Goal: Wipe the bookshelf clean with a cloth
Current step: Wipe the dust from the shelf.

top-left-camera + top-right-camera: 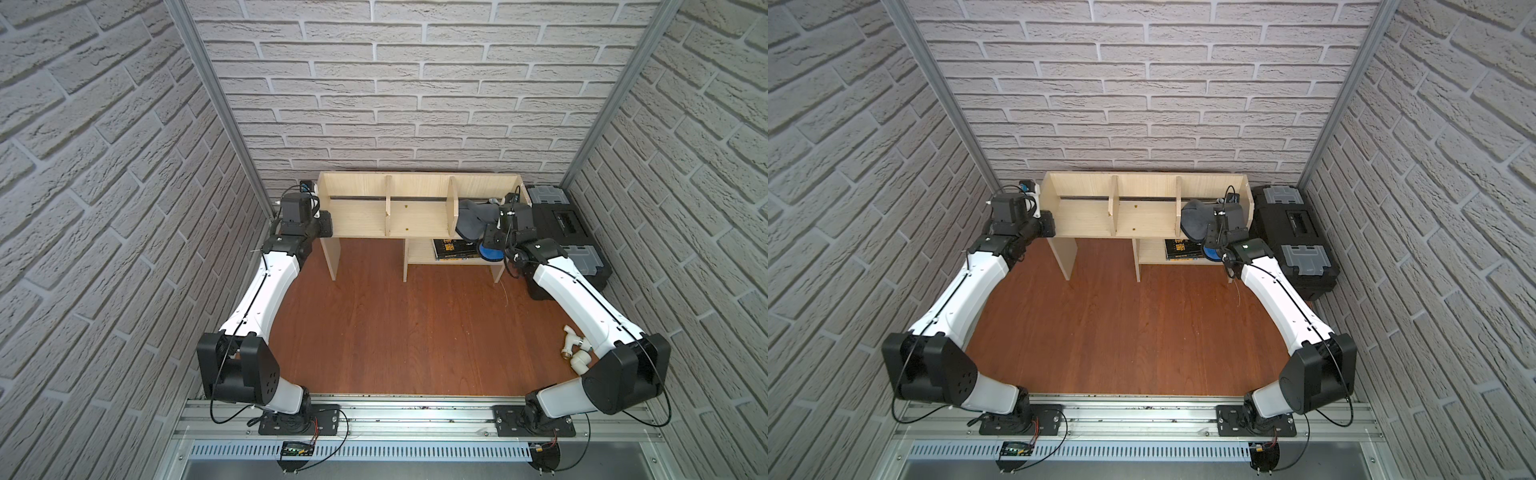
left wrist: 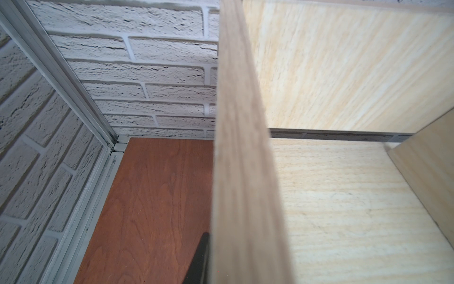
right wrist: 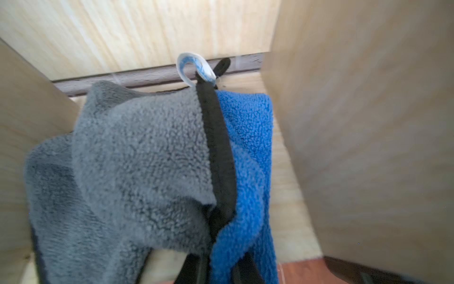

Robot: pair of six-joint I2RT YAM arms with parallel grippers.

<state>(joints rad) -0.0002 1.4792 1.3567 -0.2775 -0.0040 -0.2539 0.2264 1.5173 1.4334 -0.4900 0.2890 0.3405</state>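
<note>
Nearest, a blue fold of the cloth [image 1: 488, 252] hangs over the front edge of the top tier. Just above it the right gripper [image 1: 487, 237] is clamped on the cloth. The grey bulk is bunched ahead of the jaws in the bookshelf's [image 1: 415, 216] right-hand compartment, between a divider [image 1: 453, 203] and the end panel. Its white tag [image 3: 194, 68] reaches the slot at the back. The tier's long axis runs crosswise to this arm's reach, so the other two compartments lie to the cloth's left, past that divider. The right arm is plainly the nearer one. At the opposite end the left gripper [image 1: 325, 223] appears closed on the outer panel, probably bracing the unit. Only one finger [image 2: 200, 258] shows there.
</note>
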